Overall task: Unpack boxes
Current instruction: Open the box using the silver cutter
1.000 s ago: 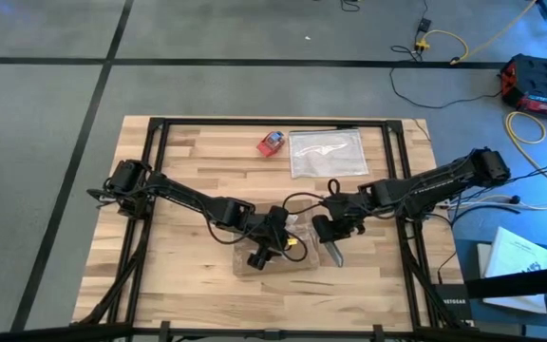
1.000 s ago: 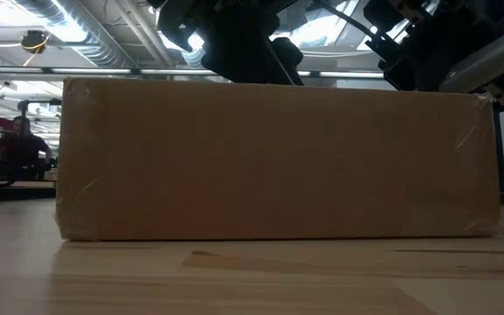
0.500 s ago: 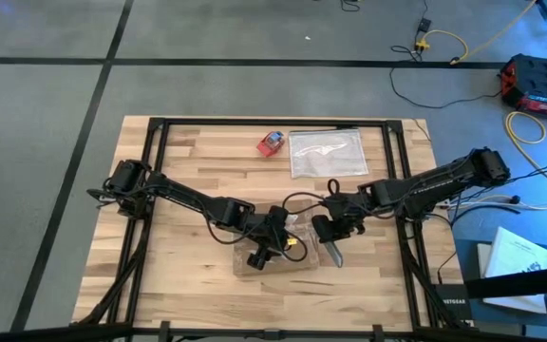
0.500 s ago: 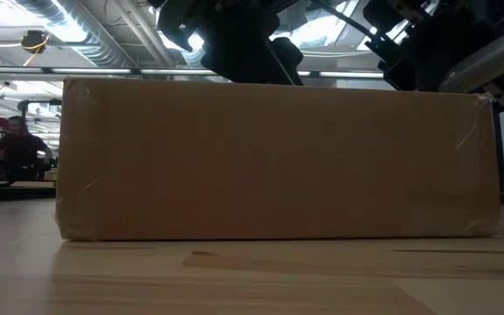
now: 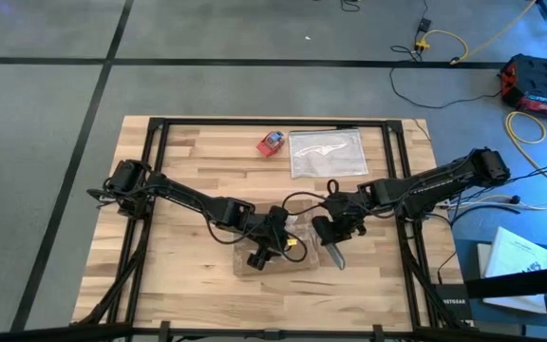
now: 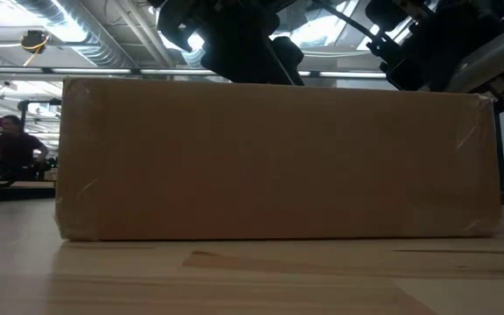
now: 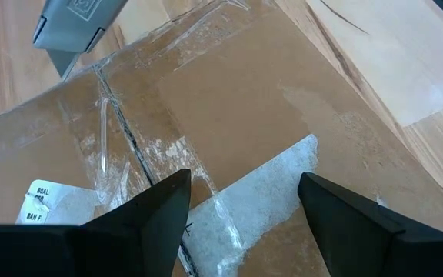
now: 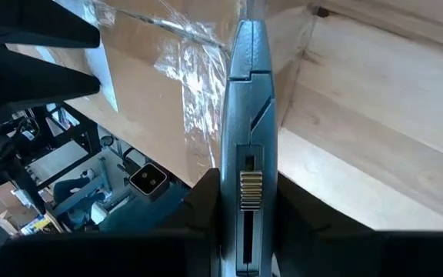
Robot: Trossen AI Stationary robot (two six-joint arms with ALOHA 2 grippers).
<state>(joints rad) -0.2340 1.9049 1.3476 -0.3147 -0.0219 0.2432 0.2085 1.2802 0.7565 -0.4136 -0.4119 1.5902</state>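
One cardboard box is parked on the wooden table, roughly in the middle, and it's sealed up with shiny clear tape along the seam where its flaps meet. In the low view the box fills almost the whole width, with both arms seen dropping in from above behind it. The left gripper is held right over the box top, its fingers spread apart with nothing caught between them, just taped cardboard and a bit of white label showing below. The right gripper is clamped on a grey box cutter, positioned at the box's right end, and the cutter's tip is seen from the left wrist view at the far end of the taped seam. Farther back on the table a clear plastic bag is laid flat, with a small red-and-blue thing just beside it. A person can be made out in the room far behind.
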